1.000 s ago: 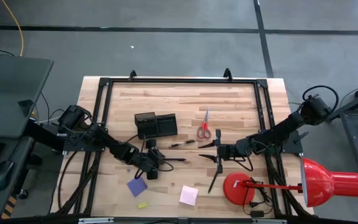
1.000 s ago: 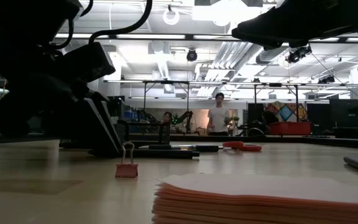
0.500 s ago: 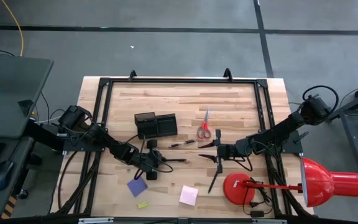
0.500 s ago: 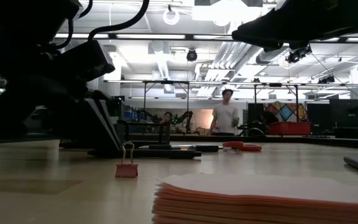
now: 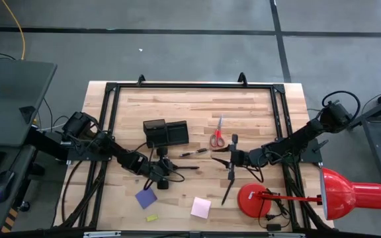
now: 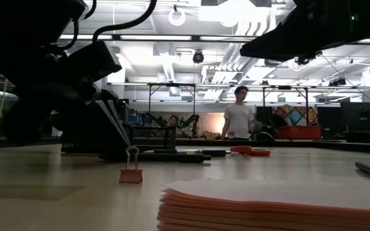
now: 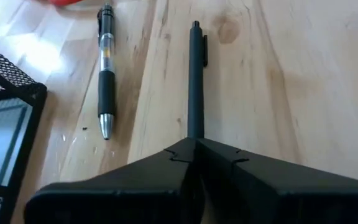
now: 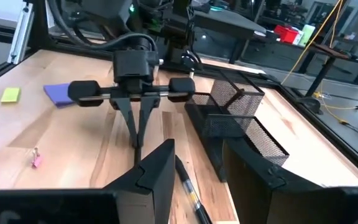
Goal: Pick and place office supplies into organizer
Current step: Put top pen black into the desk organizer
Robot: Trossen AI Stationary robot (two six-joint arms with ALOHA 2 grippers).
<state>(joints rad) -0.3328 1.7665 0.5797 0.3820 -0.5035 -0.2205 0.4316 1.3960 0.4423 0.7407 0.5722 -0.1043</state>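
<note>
My left gripper (image 5: pixel 170 167) stands at the table's middle left, shut at a thin black pen (image 7: pixel 195 74) that points toward the table's right. A second pen (image 7: pixel 106 81) with a clear barrel lies beside it. The black mesh organizer (image 5: pixel 166 133) stands just beyond. Red-handled scissors (image 5: pixel 217 134) lie further right. A purple note pad (image 5: pixel 145 198), a pink note pad (image 5: pixel 201 207) and a small yellow piece (image 5: pixel 152 217) lie near the front edge. My right gripper (image 5: pixel 231 162) hovers open right of the pens, facing my left gripper. My left gripper has its two fingers shut together at the black pen's near end (image 7: pixel 194 132). The fingers slant down from the table's left and lie along the pen. The pen's length runs away from the fingers, low along the wood.
A red desk lamp, with its base (image 5: pixel 253 198) and its shade (image 5: pixel 352 192), stands at the front right. A small pink binder clip (image 6: pixel 132 172) stands on the wood near the front. A black frame (image 5: pixel 190 86) runs around the table. A person (image 6: pixel 238 120) stands far behind.
My left gripper has shut its fingers at the black pen's end and stayed in place. My right gripper has turned a little at the wrist without travelling. The person in the background has walked toward the right.
</note>
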